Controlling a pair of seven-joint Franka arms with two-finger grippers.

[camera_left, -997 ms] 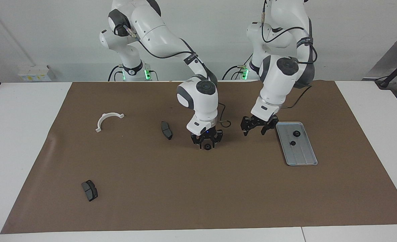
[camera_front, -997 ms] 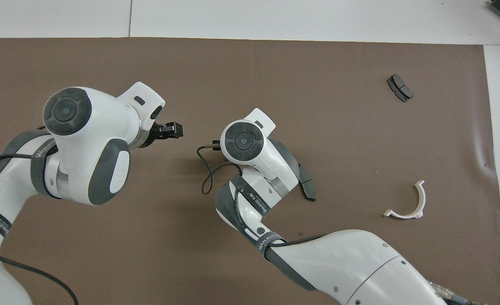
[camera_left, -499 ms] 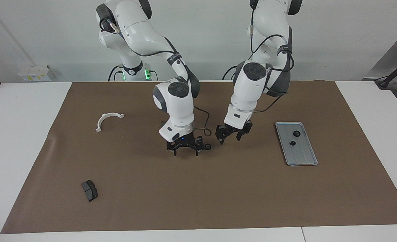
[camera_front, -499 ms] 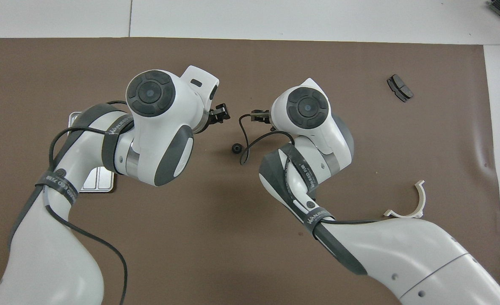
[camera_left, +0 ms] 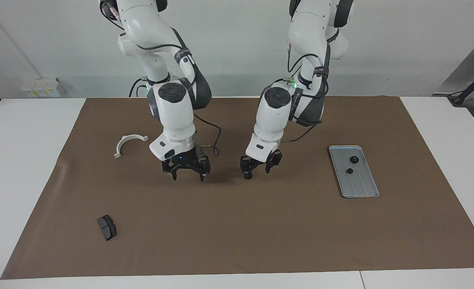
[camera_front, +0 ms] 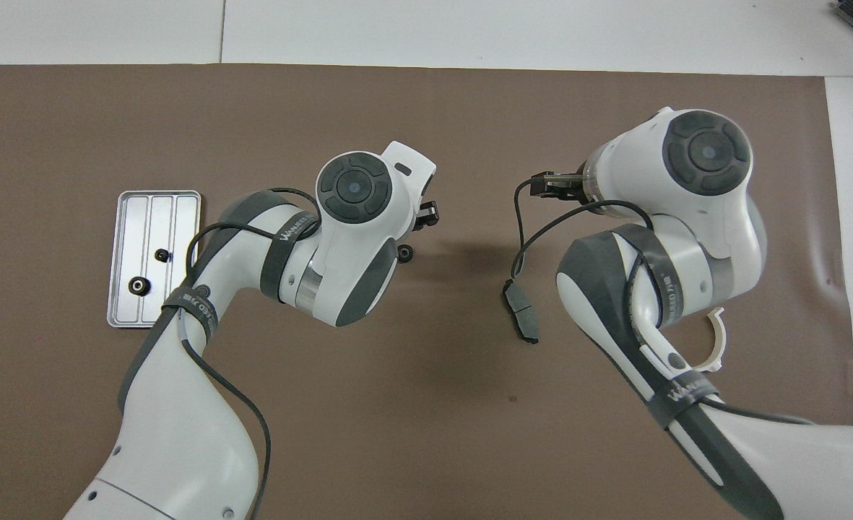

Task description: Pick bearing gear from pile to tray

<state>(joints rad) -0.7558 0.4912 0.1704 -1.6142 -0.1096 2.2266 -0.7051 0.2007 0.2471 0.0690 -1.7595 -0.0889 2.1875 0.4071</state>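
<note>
Just under the left hand [camera_left: 257, 170]: a loose gear [camera_left: 246, 175].

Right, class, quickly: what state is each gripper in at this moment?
Left gripper: open, low over the black gear on the mat, not gripping it.
Right gripper: open, holding nothing.

wall [camera_left: 237, 48]: plain white | table [camera_left: 24, 160]: white | mat [camera_left: 237, 228]: brown, covers the middle
</note>
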